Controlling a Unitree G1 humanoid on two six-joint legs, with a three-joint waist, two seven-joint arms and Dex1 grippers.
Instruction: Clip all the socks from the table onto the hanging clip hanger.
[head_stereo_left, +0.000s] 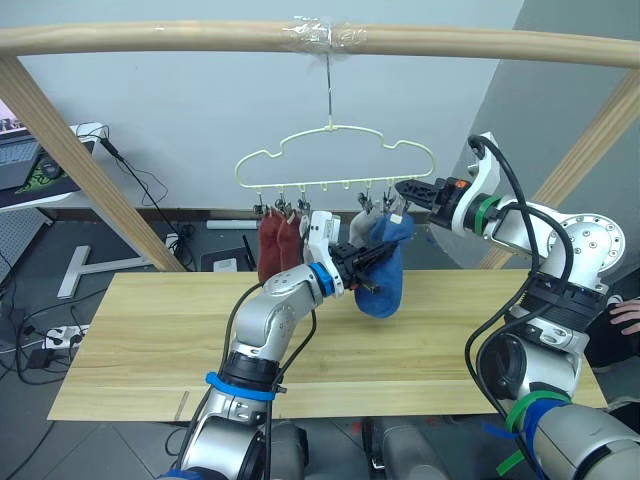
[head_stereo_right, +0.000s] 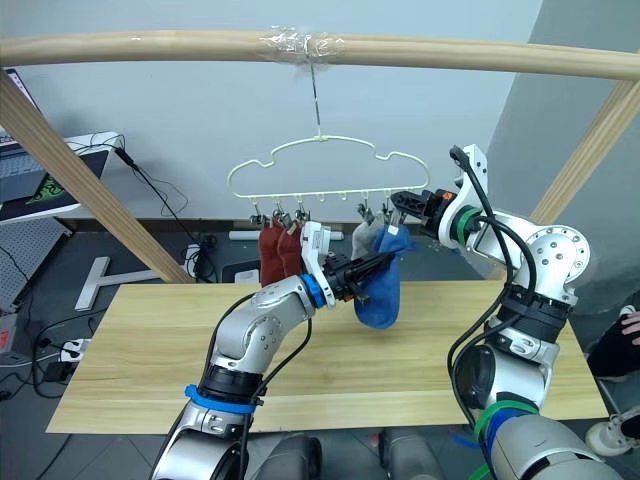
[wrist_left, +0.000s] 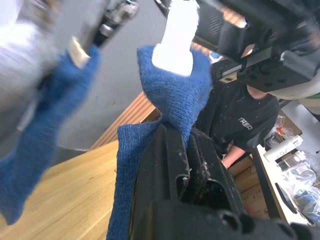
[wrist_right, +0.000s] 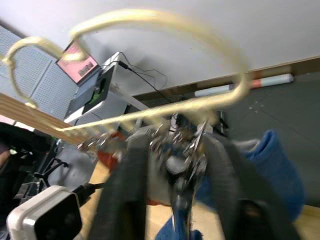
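Observation:
The pale yellow-green clip hanger (head_stereo_left: 335, 160) hangs by its hook from the wooden pole. Two rust red socks (head_stereo_left: 278, 245) and a light grey sock (head_stereo_left: 362, 226) hang from its clips. A blue sock (wrist_left: 47, 115) hangs beside the grey one. My left gripper (head_stereo_left: 368, 262) is shut on another blue sock (head_stereo_left: 385, 285), holding its cuff up under the hanger's right end. My right gripper (head_stereo_left: 403, 188) is at that end, its fingers (wrist_right: 130, 185) part open on either side of a small metal clip (wrist_right: 182, 160). The table (head_stereo_left: 150, 340) lies below.
The thick wooden pole frame (head_stereo_left: 150, 38) spans the top, with slanted legs at both sides. A person in a dark shirt (wrist_left: 240, 120) is past the table's right end, a hand (head_stereo_left: 625, 315) at the edge. A laptop (head_stereo_left: 20, 160) and cables are at far left.

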